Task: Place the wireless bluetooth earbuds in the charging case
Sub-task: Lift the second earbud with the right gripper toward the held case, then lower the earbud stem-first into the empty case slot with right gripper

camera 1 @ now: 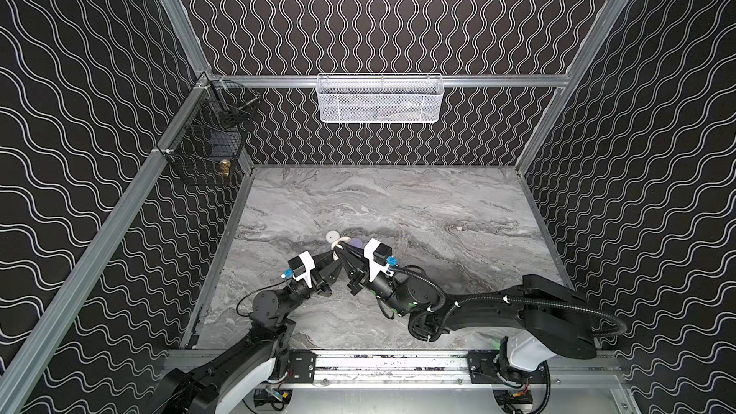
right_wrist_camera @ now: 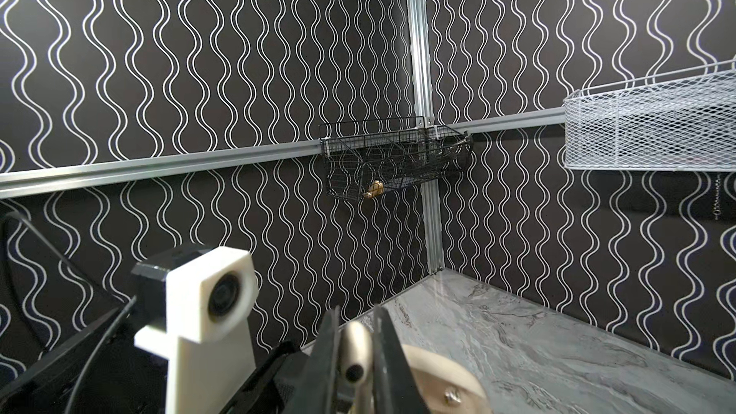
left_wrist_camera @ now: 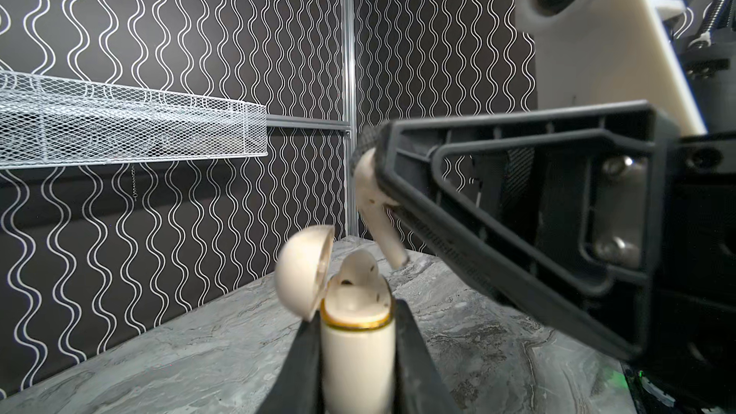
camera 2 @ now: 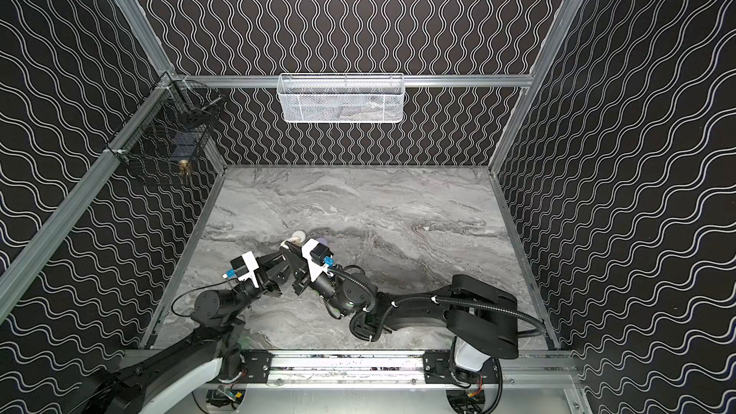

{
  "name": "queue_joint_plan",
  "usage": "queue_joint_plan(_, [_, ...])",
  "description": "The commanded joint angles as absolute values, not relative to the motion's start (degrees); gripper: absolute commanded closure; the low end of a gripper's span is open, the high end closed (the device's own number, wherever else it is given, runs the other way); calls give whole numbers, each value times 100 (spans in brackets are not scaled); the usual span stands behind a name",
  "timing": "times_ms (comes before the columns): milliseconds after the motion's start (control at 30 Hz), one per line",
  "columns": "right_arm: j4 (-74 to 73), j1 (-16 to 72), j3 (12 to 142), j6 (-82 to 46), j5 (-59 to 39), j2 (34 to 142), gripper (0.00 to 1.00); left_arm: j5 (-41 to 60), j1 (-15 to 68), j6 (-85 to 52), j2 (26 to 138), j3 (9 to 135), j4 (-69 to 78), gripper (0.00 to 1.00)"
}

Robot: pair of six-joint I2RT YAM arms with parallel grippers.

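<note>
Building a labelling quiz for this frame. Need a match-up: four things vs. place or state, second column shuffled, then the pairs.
Things
1. off-white charging case
2. case lid
3. earbud
4. white mesh basket

Place or state
A. hangs from the back rail
B. pinched in the right tool
C. clamped in the left tool
D. hinged open

Pairs: 1-C, 2-D, 3-B, 4-A

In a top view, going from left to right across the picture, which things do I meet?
black wire basket → left wrist camera → charging case lid → lilac object → right wrist camera
</note>
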State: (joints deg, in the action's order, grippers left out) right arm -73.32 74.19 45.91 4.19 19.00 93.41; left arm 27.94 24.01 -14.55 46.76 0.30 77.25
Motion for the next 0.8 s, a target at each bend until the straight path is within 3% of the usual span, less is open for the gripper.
queue_joint_plan(0, [-7889,7419,4675,527,1830,9460,96,2865,2399,-1528,4646,-33,8007,100])
queue_joint_plan(767, [-8310,7381,4480,589,1995,9801,99,2851,2399,-1511,4513,-72,8005,100])
